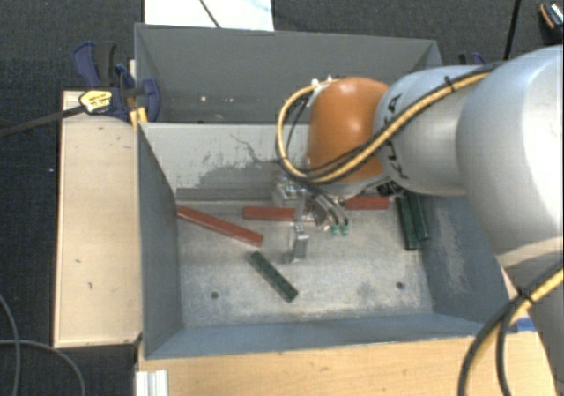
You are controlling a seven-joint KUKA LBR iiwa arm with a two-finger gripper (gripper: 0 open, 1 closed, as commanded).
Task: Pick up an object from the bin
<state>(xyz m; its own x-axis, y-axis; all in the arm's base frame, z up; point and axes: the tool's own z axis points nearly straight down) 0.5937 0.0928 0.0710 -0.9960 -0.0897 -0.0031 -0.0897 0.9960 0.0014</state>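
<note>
The arm is reaching in from 3 o'clock, its orange cover (345,134) sitting above the middle of the grey bin (159,235). The end effector (298,246) is hanging low near the bin's centre, over the bare floor. Whether it is clenched or released cannot be told from here.

A long red stick (267,212) is lying crosswise just at its 12 o'clock, partly passing behind the wrist. A dark green bar (272,277) is lying tilted at its 7 o'clock, close by but apart from it. A red-brown stick (218,225) is slanting at its 9 o'clock. A second dark green bar (411,220) is lying at the bin's 3 o'clock side, well apart.
</note>
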